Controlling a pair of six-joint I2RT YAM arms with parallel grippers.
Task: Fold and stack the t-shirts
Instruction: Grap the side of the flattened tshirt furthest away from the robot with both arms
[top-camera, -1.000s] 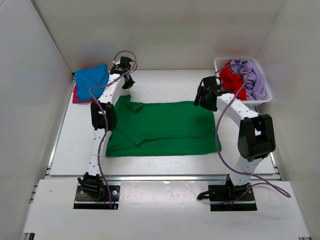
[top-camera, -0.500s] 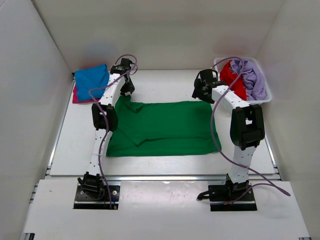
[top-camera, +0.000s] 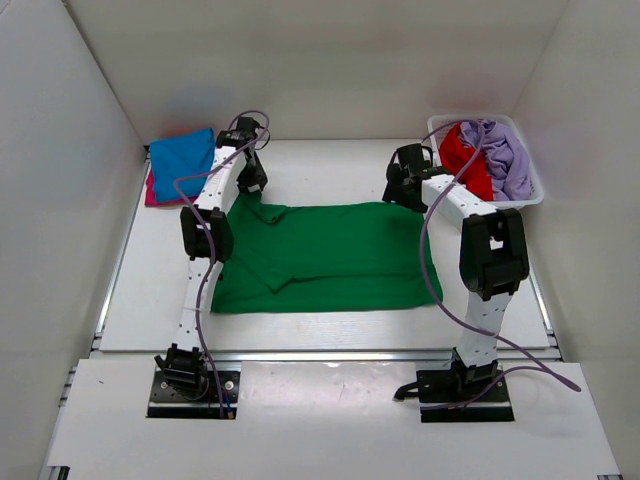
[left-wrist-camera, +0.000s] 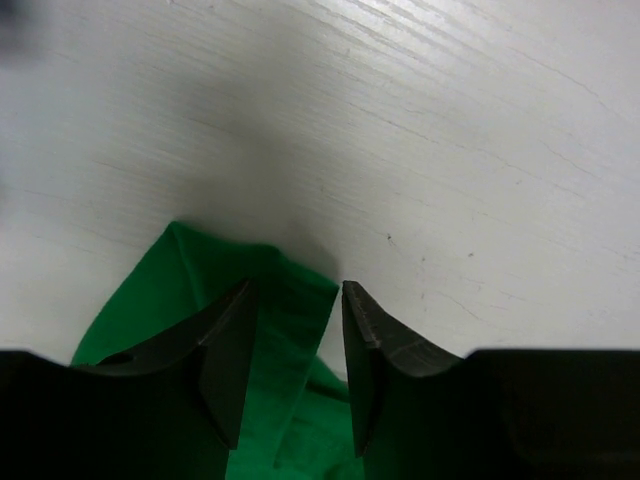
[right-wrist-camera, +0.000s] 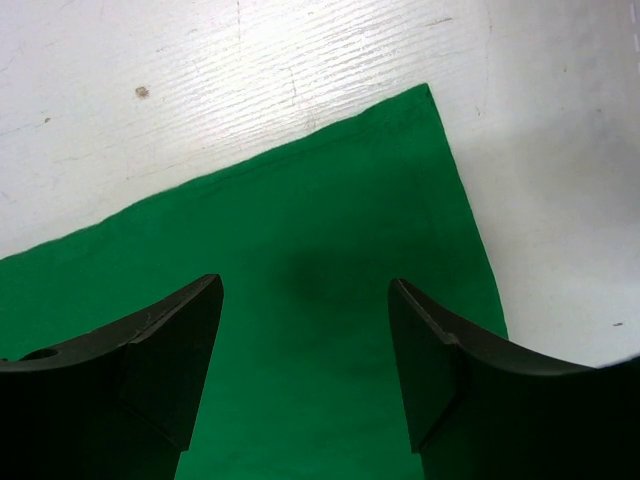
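Green plain cloth t-shirt (top-camera: 330, 255) lies spread flat in the middle of the white table (top-camera: 330, 170), and you can see one flap folded over on its left part. At its upper left corner, your left gripper (top-camera: 252, 178) hangs low over a raised peak of the green cloth (left-wrist-camera: 200, 280). In the left wrist view its fingers (left-wrist-camera: 230, 350) stand a narrow gap apart, with cloth showing between them and nothing pinched. You cannot tell from the pictures whether the tips touch the fabric.

At the shirt's upper right corner, your right gripper (top-camera: 398, 190) is spread wide and holds nothing. In the right wrist view its fingers (right-wrist-camera: 170, 350) straddle flat green cloth (right-wrist-camera: 330, 230), with the shirt's corner just above them.

In the upper left of the overhead view you have a folded blue t-shirt (top-camera: 185, 155) lying on a magenta-pink one (top-camera: 152, 192). In the upper right stands a white plastic lattice basket (top-camera: 440, 125), holding a crumpled red t-shirt (top-camera: 462, 160) beside a lilac one (top-camera: 508, 155).
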